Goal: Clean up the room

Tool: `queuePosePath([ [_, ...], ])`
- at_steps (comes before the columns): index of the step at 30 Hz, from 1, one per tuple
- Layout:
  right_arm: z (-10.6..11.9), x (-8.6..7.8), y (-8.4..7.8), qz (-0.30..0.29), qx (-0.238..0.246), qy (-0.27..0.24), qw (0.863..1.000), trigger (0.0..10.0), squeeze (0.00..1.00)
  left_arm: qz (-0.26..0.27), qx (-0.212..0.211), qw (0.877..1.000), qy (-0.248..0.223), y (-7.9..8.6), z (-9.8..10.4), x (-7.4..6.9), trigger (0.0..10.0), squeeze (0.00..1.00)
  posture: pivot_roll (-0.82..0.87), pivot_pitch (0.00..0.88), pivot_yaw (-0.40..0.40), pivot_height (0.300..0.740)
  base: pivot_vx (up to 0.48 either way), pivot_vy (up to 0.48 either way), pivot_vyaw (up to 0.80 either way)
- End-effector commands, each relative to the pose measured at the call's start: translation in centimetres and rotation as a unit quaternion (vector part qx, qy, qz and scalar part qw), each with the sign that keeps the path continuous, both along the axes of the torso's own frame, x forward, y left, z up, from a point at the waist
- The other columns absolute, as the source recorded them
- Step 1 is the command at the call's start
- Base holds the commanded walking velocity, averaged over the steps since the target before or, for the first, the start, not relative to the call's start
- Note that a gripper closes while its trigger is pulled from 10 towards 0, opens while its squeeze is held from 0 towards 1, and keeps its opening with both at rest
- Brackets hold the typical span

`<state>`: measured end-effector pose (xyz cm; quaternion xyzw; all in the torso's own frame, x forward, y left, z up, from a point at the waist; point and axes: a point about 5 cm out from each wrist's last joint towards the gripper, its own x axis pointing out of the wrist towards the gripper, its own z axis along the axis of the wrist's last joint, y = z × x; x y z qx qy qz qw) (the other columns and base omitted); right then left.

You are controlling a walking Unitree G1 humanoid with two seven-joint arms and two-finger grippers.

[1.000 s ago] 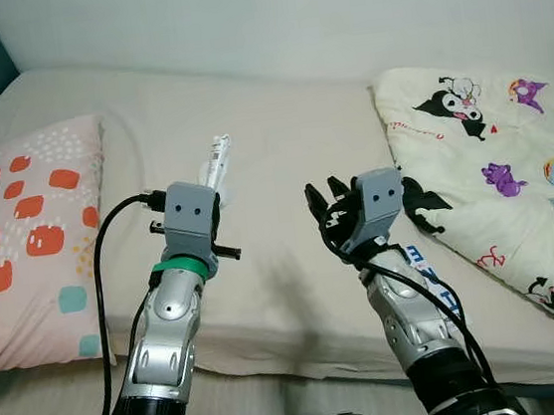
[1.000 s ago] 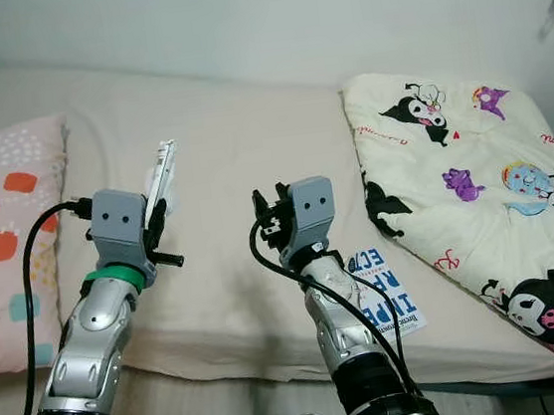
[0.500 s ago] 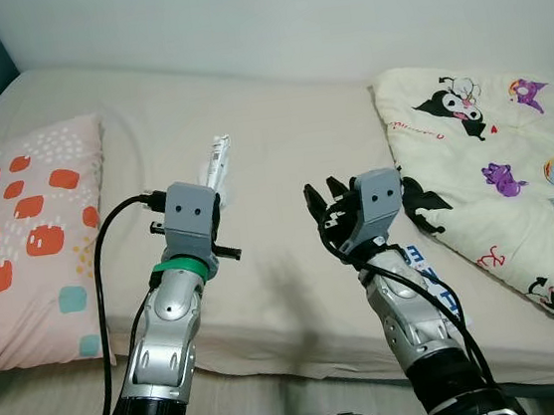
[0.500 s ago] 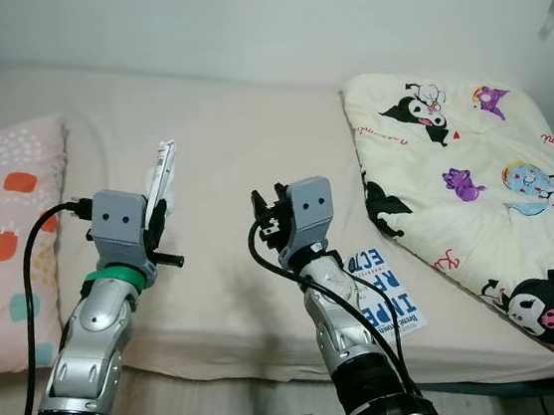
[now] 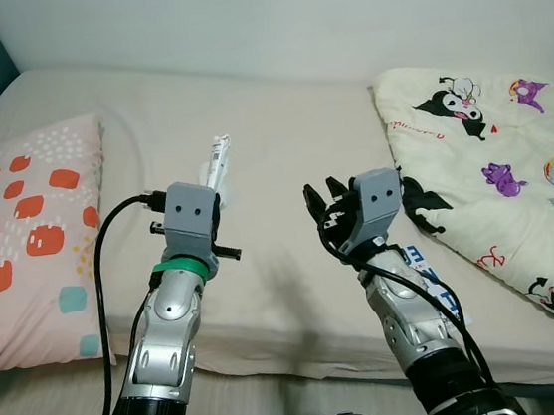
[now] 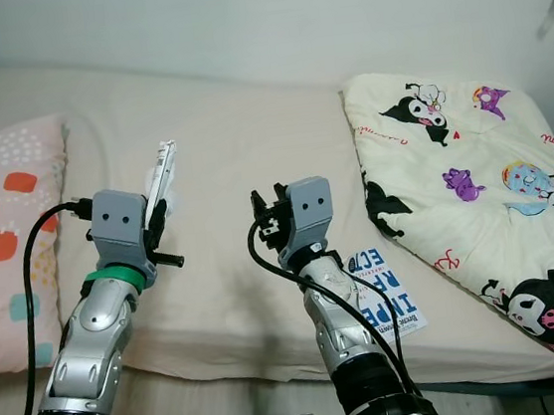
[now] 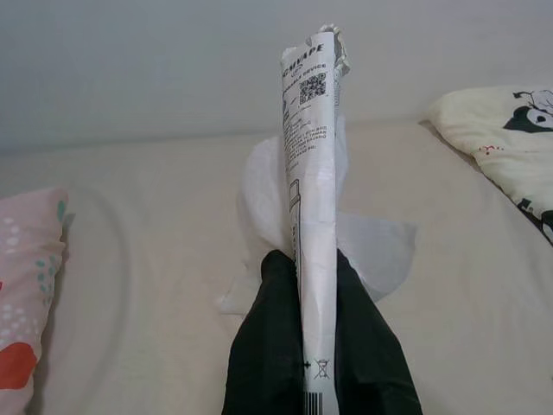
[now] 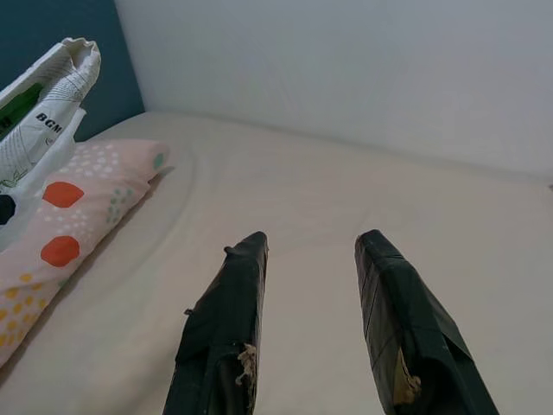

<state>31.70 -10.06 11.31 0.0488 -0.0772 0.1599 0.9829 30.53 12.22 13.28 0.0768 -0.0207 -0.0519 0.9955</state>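
Head view: my left jaws (image 5: 213, 190) clamp a crumpled white wrapper (image 5: 217, 159) above the bed (image 5: 280, 147), beside the pillow (image 5: 30, 236); left wrist: wrapper light, flimsy, pinched low; right wrist: my right jaws (image 8: 315, 324) apart, empty, over the bed.

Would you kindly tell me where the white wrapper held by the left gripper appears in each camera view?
Left eye view: white wrapper sticks up above the left gripper.
Right eye view: left of centre.
Left wrist view: central, clamped between the fingers.
Right wrist view: at the left edge.
Shared landmark: pink pillow.
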Motion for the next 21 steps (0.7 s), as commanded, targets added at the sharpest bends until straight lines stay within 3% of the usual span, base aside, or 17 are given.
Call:
queuePosePath([
  [1,-0.36,-0.25,0.02,0.003,-0.001,0.006,1.0,10.0,0.0,-0.007,0.0,1.0,0.004,-0.26,-0.24,-0.29,10.0,0.0,0.01,0.0,-0.038,0.74,0.0,0.0,0.0],
  [10,-0.36,-0.24,0.05,0.003,-0.001,0.006,1.0,10.0,0.0,-0.009,0.008,1.0,0.001,-0.34,-0.19,-0.24,10.0,0.0,0.0,0.0,-0.037,0.74,0.0,0.0,0.0],
  [21,-0.37,-0.28,0.04,0.002,0.0,0.006,1.0,10.0,0.0,-0.012,0.009,1.0,-0.001,-0.31,-0.14,-0.21,10.0,0.0,0.0,0.0,-0.034,0.74,0.0,-0.463,0.0],
])
